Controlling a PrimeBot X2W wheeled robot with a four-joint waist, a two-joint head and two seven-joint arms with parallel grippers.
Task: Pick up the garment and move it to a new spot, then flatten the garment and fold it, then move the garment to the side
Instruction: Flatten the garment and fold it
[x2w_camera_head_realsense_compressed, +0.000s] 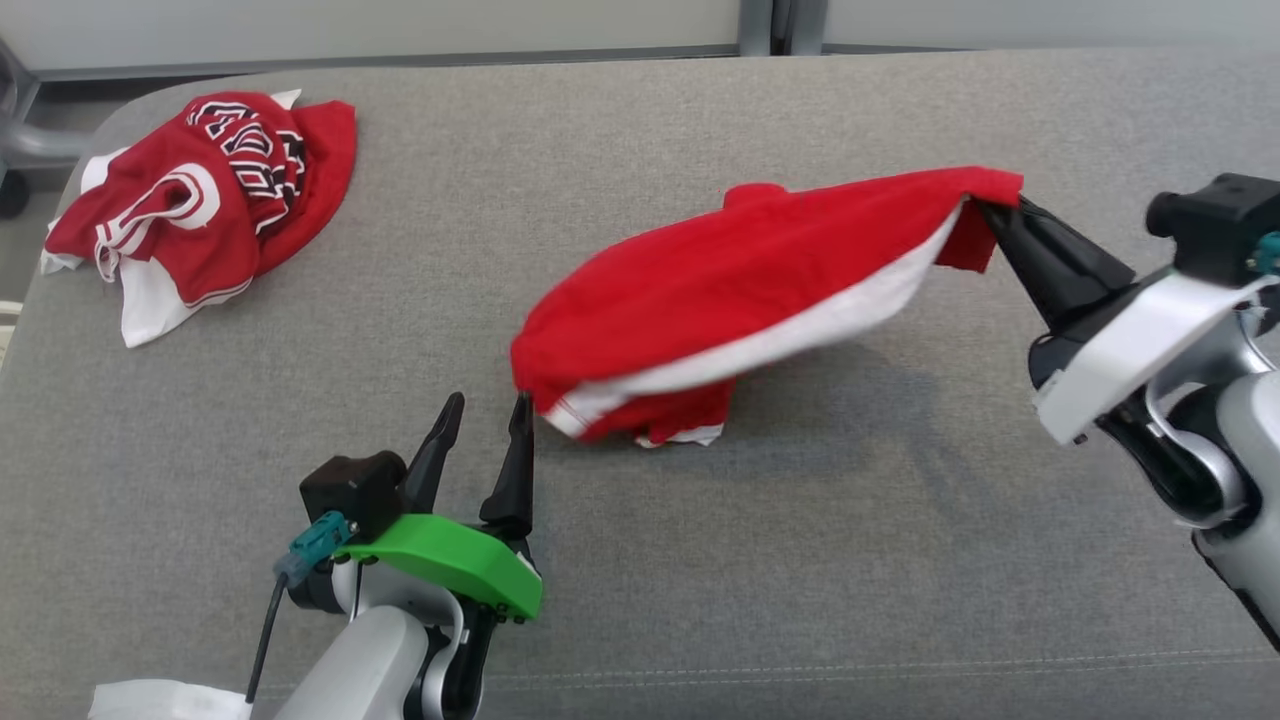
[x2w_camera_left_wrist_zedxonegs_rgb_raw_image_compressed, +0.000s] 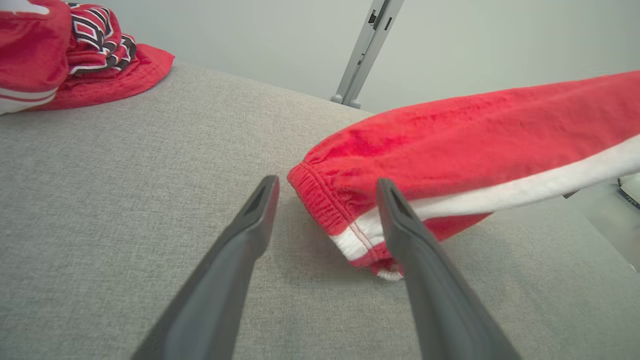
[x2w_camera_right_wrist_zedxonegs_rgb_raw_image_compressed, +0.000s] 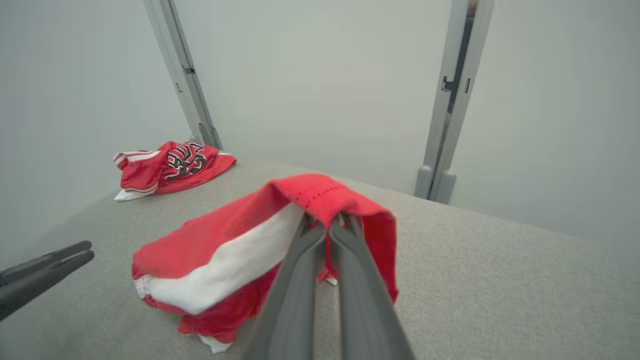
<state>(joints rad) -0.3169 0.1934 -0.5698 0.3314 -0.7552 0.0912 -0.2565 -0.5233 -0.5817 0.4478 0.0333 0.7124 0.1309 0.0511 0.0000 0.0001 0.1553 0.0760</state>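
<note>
Item 1, jersey (x2w_camera_head_realsense_compressed: 200, 200): red with white panels, striped trim and black white-outlined lettering. It lies crumpled in a heap at the far left corner of the grey top (x2w_camera_head_realsense_compressed: 700, 560), well apart from both grippers. I also see it at the upper left of the left wrist view (x2w_camera_left_wrist_zedxonegs_rgb_raw_image_compressed: 75, 55) and far back on the left in the right wrist view (x2w_camera_right_wrist_zedxonegs_rgb_raw_image_compressed: 170, 165).

Item 2, shorts (x2w_camera_head_realsense_compressed: 740, 280): plain red with a white side stripe and a gathered waistband. They are stretched in a sagging arc, the right end raised off the top and the left end drooping to rest on it.

Item 3, right gripper (x2w_camera_head_realsense_compressed: 988, 212): jaws pinched fully together on the raised red edge of the shorts. From my right wrist view (x2w_camera_right_wrist_zedxonegs_rgb_raw_image_compressed: 322, 222) the cloth (x2w_camera_right_wrist_zedxonegs_rgb_raw_image_compressed: 225, 240) drapes over both fingertips.

Item 4, left gripper (x2w_camera_head_realsense_compressed: 488, 402): jaws spread wide, holding nothing. It is low over the top, fingers aimed at the drooping waistband end. In the left wrist view (x2w_camera_left_wrist_zedxonegs_rgb_raw_image_compressed: 326, 182) that end (x2w_camera_left_wrist_zedxonegs_rgb_raw_image_compressed: 475, 135) lies between the fingers, partly behind the right-hand one. I cannot tell whether it touches.

Item 5, grey top: fabric-covered, under both cloths.
</note>
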